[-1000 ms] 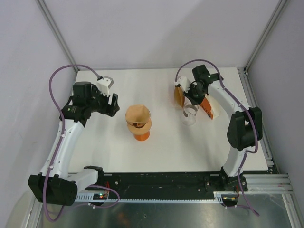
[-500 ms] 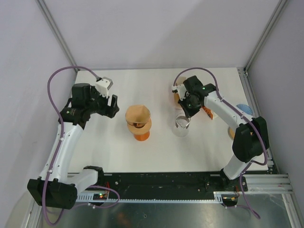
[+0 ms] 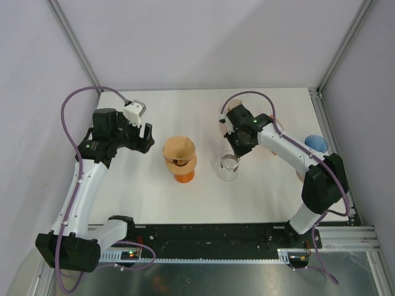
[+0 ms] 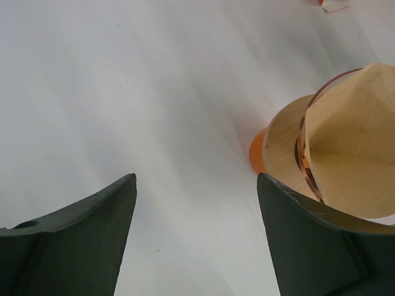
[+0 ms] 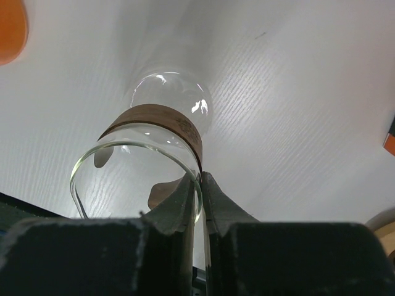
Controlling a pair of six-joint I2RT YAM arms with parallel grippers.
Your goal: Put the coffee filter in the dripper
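Note:
The orange dripper [image 3: 181, 168] stands at the table's middle with the brown paper coffee filter [image 3: 179, 148] sitting open in its cone. In the left wrist view the filter [image 4: 352, 139] fills the amber-rimmed cone above the orange base [image 4: 257, 152]. My left gripper [image 3: 148, 137] is open and empty just left of the dripper, jaws wide apart [image 4: 194, 182]. My right gripper [image 3: 238, 150] is shut on the rim of a clear glass carafe [image 3: 229, 167] with a brown collar, right of the dripper. In the right wrist view my right gripper [image 5: 202, 185] pinches the carafe [image 5: 154, 132] wall.
A blue ribbed cup [image 3: 316, 143] sits near the table's right edge. An orange pack [image 3: 270, 145] lies behind the right arm, mostly hidden. The table's right rail runs close to the right arm's elbow.
My right gripper has carried the glass carafe forward and left, from near the orange pack toward the dripper. The blue cup has come into view. The left arm has barely moved.

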